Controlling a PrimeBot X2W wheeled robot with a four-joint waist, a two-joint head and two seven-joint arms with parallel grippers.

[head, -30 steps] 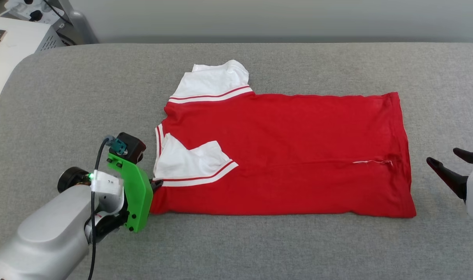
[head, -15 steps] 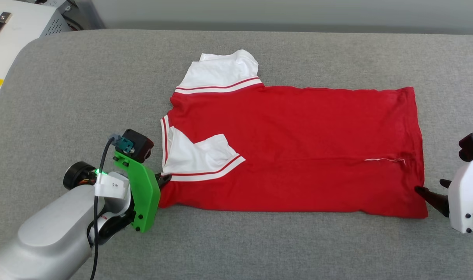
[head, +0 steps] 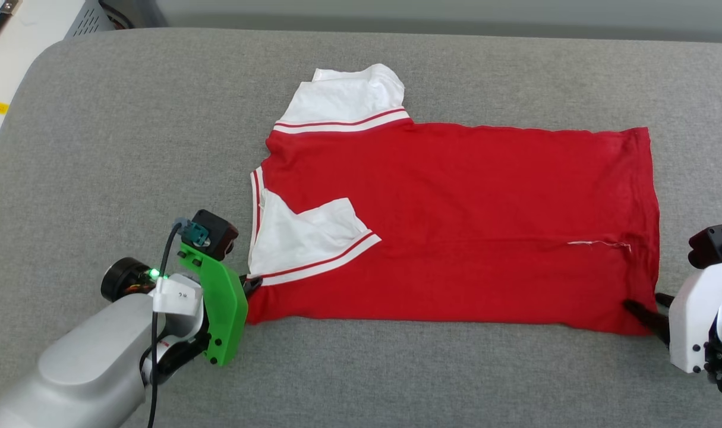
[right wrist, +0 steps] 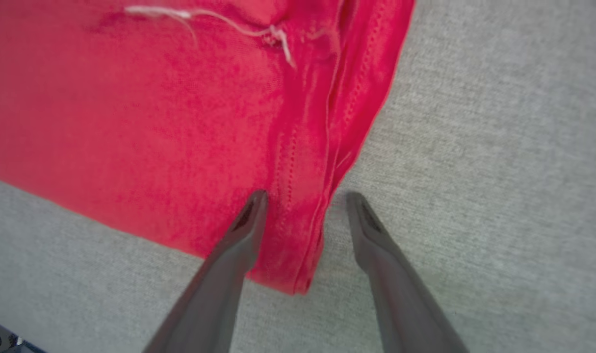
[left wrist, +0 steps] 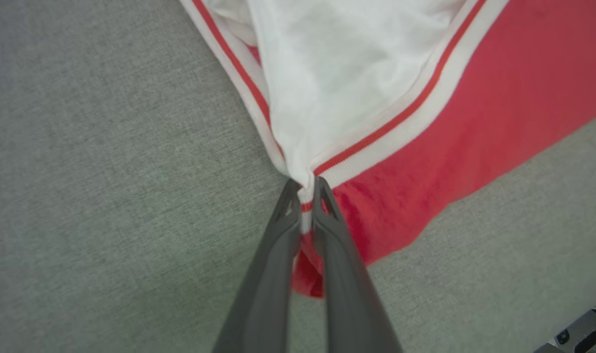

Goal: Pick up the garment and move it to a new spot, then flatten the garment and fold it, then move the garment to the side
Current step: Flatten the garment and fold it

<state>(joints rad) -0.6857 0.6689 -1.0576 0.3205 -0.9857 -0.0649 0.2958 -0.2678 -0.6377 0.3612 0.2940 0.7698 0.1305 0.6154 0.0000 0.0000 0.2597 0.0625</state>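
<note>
The garment [head: 456, 220], a red jersey with white sleeves and striped trim, lies folded lengthwise on the grey padded surface, plain red side up. One white sleeve [head: 307, 241] is folded onto the body, the other [head: 349, 95] sticks out at the far side. My left gripper [head: 251, 285] is shut on the garment's near left corner; the left wrist view shows its fingers pinching the striped trim [left wrist: 306, 206]. My right gripper [head: 649, 306] stands open at the near right corner, and in the right wrist view its fingers straddle the hem [right wrist: 302, 215].
The grey padded surface [head: 129, 148] extends around the garment on all sides. White equipment [head: 16, 47] stands beyond its far left corner. A loose white thread [head: 598, 244] lies on the red cloth near the right hem.
The camera has tilted, shifting the picture. My right gripper has moved in from the right edge to the garment's near right corner, with its fingers around the hem. The left gripper keeps its grip.
</note>
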